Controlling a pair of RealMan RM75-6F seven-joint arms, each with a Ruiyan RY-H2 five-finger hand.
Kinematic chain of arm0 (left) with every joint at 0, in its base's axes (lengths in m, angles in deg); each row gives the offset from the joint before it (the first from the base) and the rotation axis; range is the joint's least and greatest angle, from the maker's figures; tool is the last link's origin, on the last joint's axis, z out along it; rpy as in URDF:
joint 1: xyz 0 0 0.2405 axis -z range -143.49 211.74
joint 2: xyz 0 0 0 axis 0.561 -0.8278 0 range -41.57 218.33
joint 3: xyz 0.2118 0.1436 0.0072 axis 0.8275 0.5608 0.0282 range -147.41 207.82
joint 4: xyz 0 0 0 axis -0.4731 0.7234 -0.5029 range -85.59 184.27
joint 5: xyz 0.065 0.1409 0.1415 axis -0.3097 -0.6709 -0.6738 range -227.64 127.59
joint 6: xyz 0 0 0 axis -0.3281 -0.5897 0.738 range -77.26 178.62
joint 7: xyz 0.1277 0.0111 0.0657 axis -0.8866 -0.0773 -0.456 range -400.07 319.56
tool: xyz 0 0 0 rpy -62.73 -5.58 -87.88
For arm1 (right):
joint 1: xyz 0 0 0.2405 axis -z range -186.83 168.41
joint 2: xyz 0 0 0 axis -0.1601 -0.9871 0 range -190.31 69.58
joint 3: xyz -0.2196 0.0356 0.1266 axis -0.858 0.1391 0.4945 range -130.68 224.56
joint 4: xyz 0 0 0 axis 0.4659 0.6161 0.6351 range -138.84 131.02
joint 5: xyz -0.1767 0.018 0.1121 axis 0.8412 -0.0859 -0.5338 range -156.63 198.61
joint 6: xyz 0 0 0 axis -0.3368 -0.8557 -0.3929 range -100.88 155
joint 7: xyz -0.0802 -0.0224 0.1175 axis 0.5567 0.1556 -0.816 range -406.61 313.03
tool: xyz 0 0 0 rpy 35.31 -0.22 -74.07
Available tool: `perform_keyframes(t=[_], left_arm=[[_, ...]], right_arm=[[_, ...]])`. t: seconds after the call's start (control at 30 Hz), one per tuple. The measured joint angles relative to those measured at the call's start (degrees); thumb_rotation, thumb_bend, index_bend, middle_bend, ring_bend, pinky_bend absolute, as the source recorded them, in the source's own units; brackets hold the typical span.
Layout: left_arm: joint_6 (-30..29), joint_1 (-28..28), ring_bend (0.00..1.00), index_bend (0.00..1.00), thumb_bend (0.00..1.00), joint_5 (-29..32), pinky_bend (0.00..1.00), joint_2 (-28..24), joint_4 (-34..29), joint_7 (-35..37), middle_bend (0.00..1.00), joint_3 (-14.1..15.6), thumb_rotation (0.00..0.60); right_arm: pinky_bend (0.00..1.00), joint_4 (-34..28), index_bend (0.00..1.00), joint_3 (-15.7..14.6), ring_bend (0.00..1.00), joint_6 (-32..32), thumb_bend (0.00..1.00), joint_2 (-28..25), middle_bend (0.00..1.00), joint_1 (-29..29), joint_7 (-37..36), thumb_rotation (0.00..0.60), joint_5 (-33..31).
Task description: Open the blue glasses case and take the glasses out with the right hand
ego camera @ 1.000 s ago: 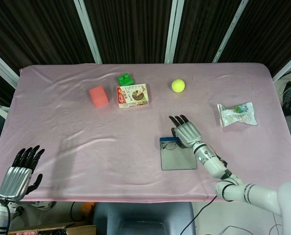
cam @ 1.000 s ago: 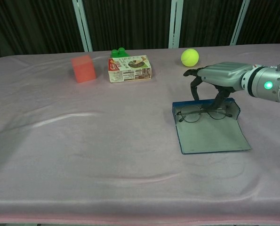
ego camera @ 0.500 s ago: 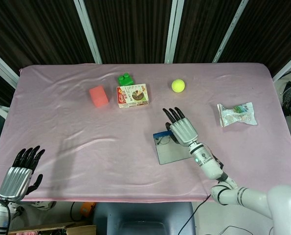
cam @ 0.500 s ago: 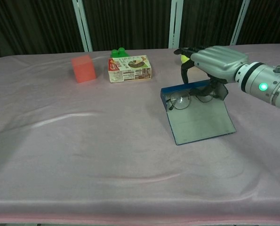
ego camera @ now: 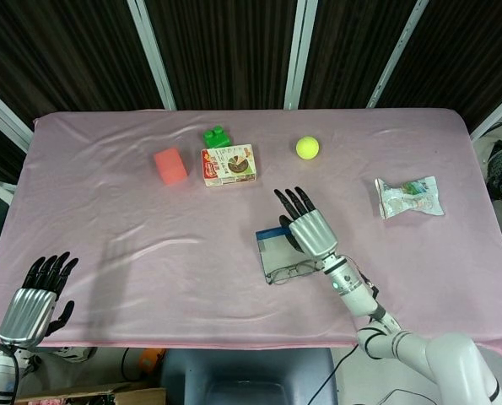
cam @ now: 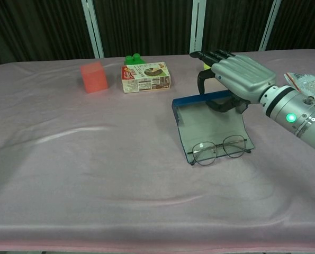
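The blue glasses case (cam: 210, 124) lies open on the pink cloth, its far end tipped up off the table. My right hand (cam: 236, 76) grips that raised far rim, fingers behind it and thumb inside the case. The thin-framed glasses (cam: 221, 150) rest at the case's low near edge, partly on the cloth. From the head view, the right hand (ego camera: 305, 226) covers the far part of the case (ego camera: 272, 253), with the glasses (ego camera: 294, 271) just below it. My left hand (ego camera: 35, 299) hangs at the table's near left edge, fingers apart and empty.
A red block (ego camera: 170, 165), a green block (ego camera: 216, 135) and a printed box (ego camera: 229, 164) stand at the far middle. A yellow tennis ball (ego camera: 308, 148) lies beyond the case. A snack packet (ego camera: 409, 197) sits to the right.
The right hand has lifted the case's far end and carried it leftward. The glasses have slid from the far end down to the near edge. The left hand has not moved.
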Motion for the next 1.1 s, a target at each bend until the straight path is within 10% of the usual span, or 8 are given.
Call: perform_keyframes(t=[0.5, 0.7, 0.87, 1.1], left_arm=[[0.1, 0.0, 0.00, 0.00, 0.40, -0.2, 0.00, 0.2, 0.1, -0.3, 0.00, 0.2, 0.600], [0.6, 0.1, 0.00, 0.00, 0.40, -0.1, 0.00, 0.4, 0.2, -0.7, 0.00, 0.3, 0.600], [1.1, 0.3, 0.00, 0.00, 0.40, 0.2, 0.00, 0.6, 0.2, -1.1, 0.00, 0.3, 0.600], [0.6, 0.1, 0.00, 0.00, 0.40, -0.4, 0.00, 0.7, 0.0, -1.5, 0.00, 0.6, 0.600]], right_arm=[[0.00, 9.0, 0.63, 5.5, 0.01, 6.2, 0.52, 2.1, 0.10, -2.5, 2.8, 0.600, -4.7], [0.00, 11.1, 0.11, 7.5, 0.00, 14.1, 0.45, 1.4, 0.01, -3.4, 4.1, 0.600, -8.6], [0.00, 4.5, 0.04, 7.1, 0.00, 19.5, 0.32, -3.3, 0.00, -2.6, 6.4, 0.600, -10.1], [0.00, -14.7, 0.23, 4.0, 0.00, 18.3, 0.32, -13.7, 0.00, 0.1, 9.0, 0.600, -8.0]])
